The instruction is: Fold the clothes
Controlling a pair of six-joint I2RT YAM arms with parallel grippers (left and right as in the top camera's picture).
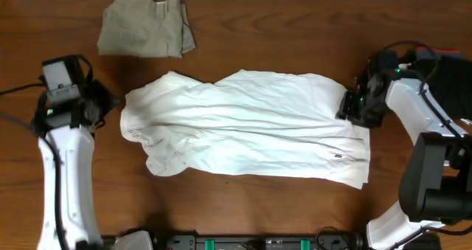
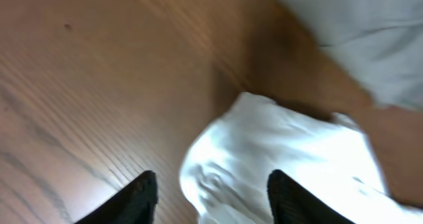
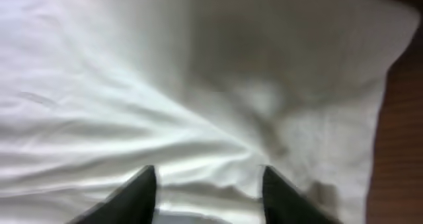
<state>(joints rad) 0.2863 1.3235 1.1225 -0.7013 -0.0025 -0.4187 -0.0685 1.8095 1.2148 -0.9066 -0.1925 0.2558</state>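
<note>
My left claw [image 2: 211, 187] and right claw [image 3: 206, 184] are both wide, holding nothing, one at each end of the white T-shirt [image 1: 243, 125], spread flat for folding.

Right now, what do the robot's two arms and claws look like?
The left arm and right arm: white links, black joint housings, black cables. Tiny green lights glow by the right wrist. The left claw and right claw each have two black tapered fingers.

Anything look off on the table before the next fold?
The white cotton T-shirt lies wrinkled and askew across the wooden table, its left end bunched and uneven. The folded khaki trousers look fine.
</note>
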